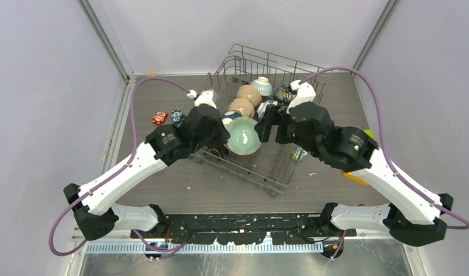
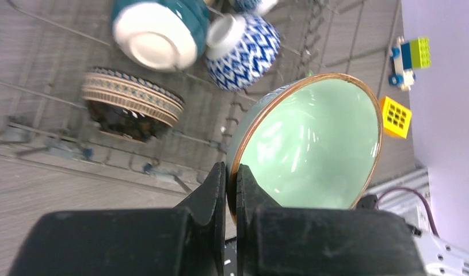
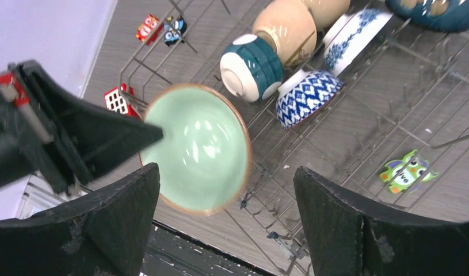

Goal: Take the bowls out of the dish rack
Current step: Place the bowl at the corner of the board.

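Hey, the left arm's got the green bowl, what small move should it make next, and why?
Probably swing the left gripper sideways, carrying the green bowl off the rack toward bare table. It pinches the bowl's rim, the bowl hangs over the rack, and the right gripper stands open beside it.

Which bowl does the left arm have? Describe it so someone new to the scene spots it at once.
Find the grey wire dish rack mid-table; over its near part the left gripper pinches a bowl's rim. It is the mint green bowl with a thin brown rim, inside facing up, unlike the tan bowls, the teal bowl and the blue-white patterned bowl beyond it.
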